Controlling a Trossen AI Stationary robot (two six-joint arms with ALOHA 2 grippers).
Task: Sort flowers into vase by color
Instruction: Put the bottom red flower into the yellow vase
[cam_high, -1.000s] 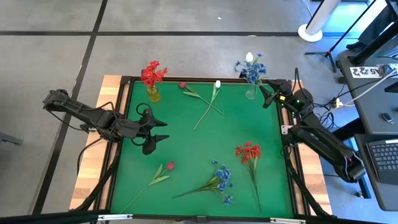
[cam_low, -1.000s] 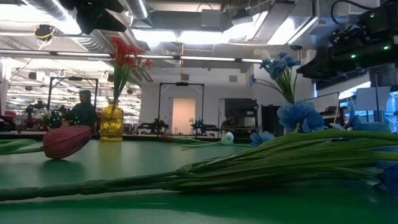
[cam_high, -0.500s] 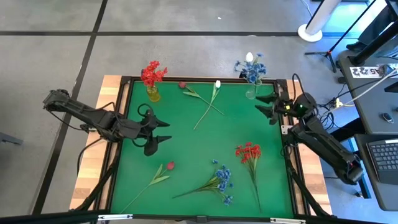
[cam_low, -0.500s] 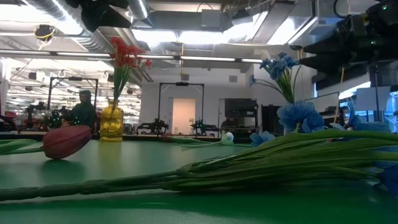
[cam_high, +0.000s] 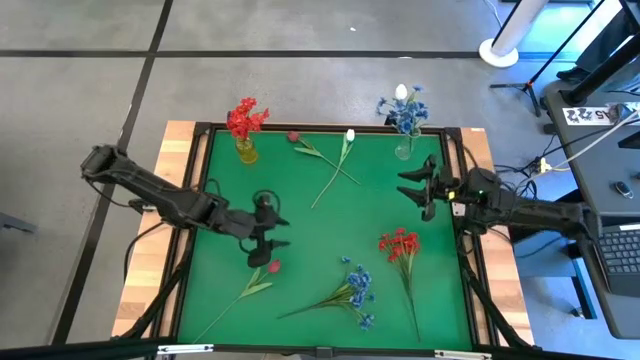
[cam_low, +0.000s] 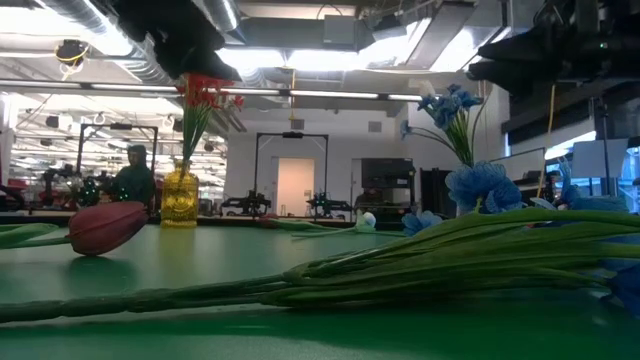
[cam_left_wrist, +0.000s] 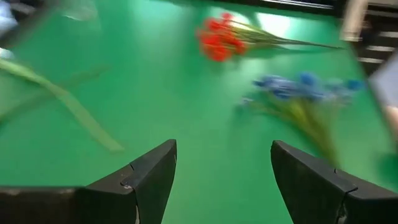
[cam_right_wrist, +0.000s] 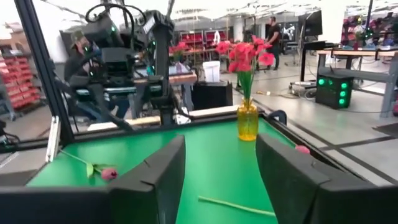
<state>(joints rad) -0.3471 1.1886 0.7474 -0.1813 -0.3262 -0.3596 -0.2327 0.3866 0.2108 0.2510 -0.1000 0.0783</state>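
A yellow vase (cam_high: 245, 151) with red blossoms stands at the far left, and a clear vase (cam_high: 404, 148) with blue blossoms and a white bud at the far right. On the green mat lie a red-pink tulip (cam_high: 272, 266), a blue cluster (cam_high: 355, 290), a red cluster (cam_high: 398, 243), and two crossed tulips: one red-pink (cam_high: 293, 137), one white (cam_high: 350, 134). My left gripper (cam_high: 278, 233) hangs open just beyond the near tulip's bud. My right gripper (cam_high: 408, 186) is open near the right edge, pointing toward the table's left.
A black raised frame (cam_high: 190, 190) rims the mat. The blue cluster's stems (cam_low: 420, 265) lie close in front of the low camera. Bare mat (cam_high: 330, 225) lies between the two grippers. A person (cam_low: 130, 178) stands in the room beyond.
My left gripper has moved toward the table's right and near edges and sunk, coming close to the near red-pink tulip. My right gripper has swung away from the clear vase toward the near edge, turning to point toward the table's left. No flower has moved.
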